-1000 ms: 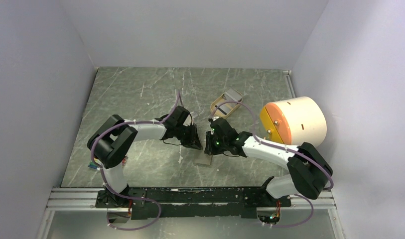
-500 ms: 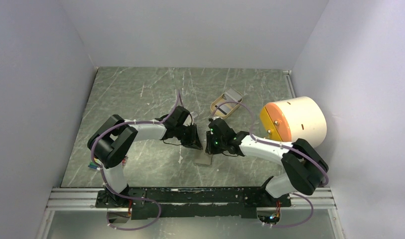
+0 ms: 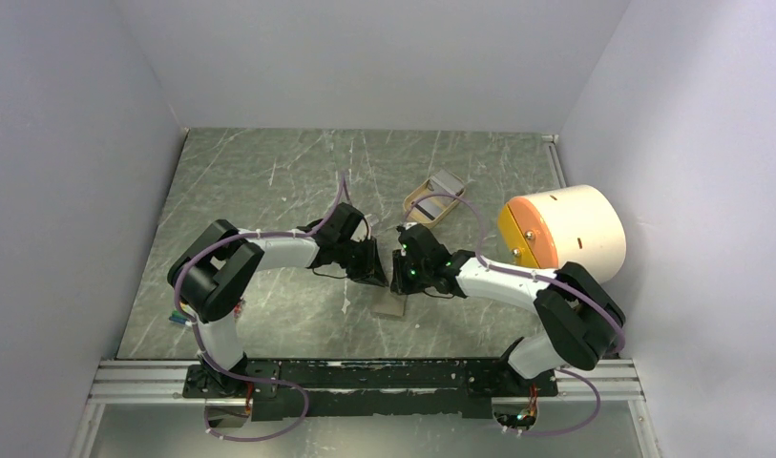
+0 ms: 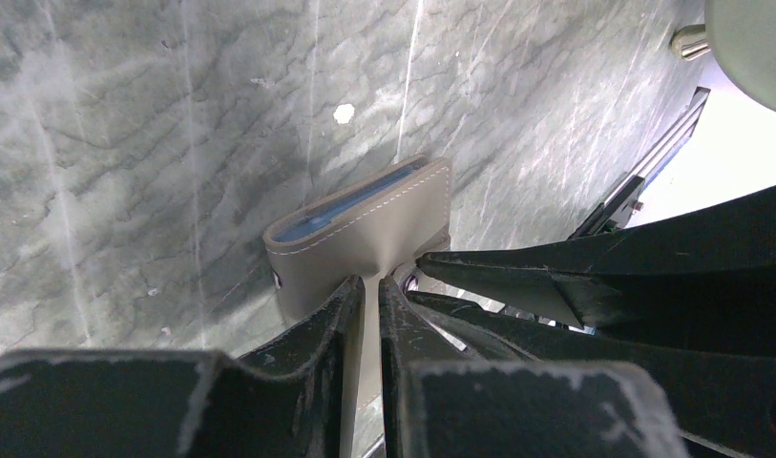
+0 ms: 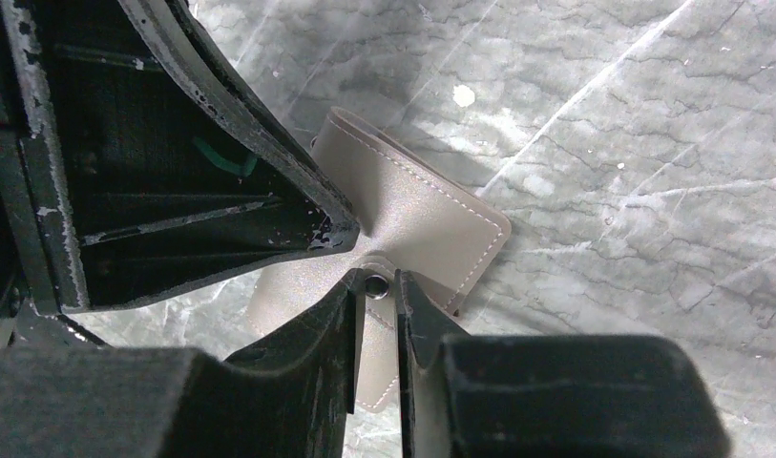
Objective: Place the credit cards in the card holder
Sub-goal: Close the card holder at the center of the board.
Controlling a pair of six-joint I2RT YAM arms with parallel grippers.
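The card holder is a grey-olive wallet at the table's near middle, between my two grippers. In the left wrist view my left gripper is shut on one flap of the card holder. A thin light-blue edge shows in its fold; I cannot tell if it is a card or lining. In the right wrist view my right gripper is part open at the other flap, right at the round snap button. From above, the left gripper and right gripper almost touch. No loose credit card is in view.
A tan oval tray with silver sticks lies behind the grippers. A big cream cylinder with an orange face stands at the right, by the right arm. Grey walls close in on three sides.
The right arm's elbow has shifted a little to the left. The left gripper stays shut on the card holder and the right one part open, at nearly the same spot.
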